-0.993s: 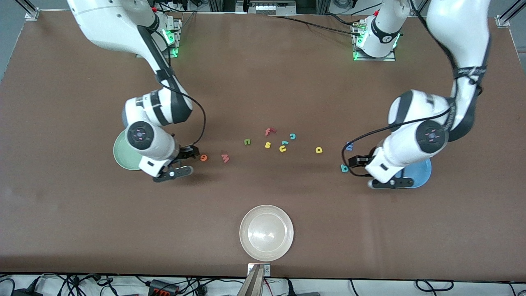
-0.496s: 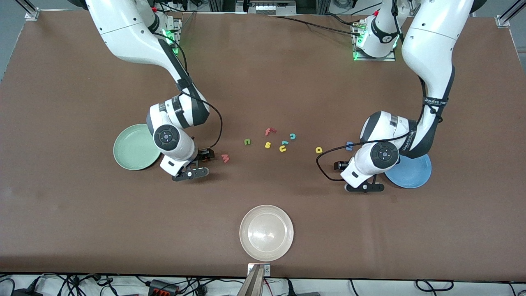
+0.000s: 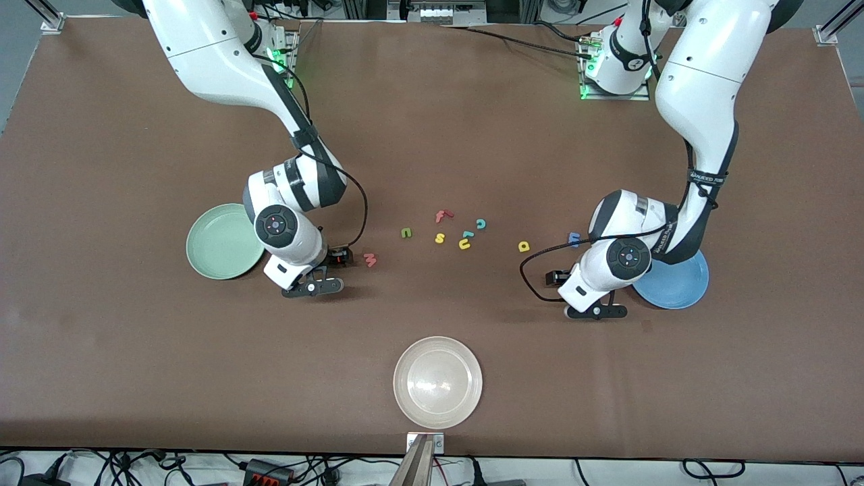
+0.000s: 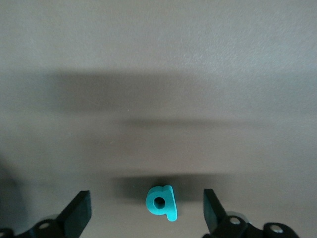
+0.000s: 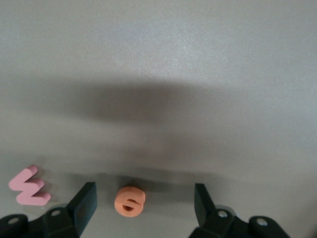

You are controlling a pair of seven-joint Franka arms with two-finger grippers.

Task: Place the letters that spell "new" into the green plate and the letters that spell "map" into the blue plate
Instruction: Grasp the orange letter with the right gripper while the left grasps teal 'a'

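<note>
my right gripper (image 5: 143, 206) straddles the small orange foam "e" (image 5: 130, 201), fingers wide; my left gripper (image 4: 147, 213), equally wide, brackets the teal foam "p" (image 4: 161, 202).

The right gripper (image 5: 141, 208) sat low with fingers spread either side of the little orange foam "e" (image 5: 130, 201), bare tabletop on both sides of it; only the salmon-pink foam "w" (image 5: 28, 186) lay just beside one finger. The left gripper (image 4: 147, 214) straddled the teal foam "p" (image 4: 162, 202), nothing else crowding it.
</note>
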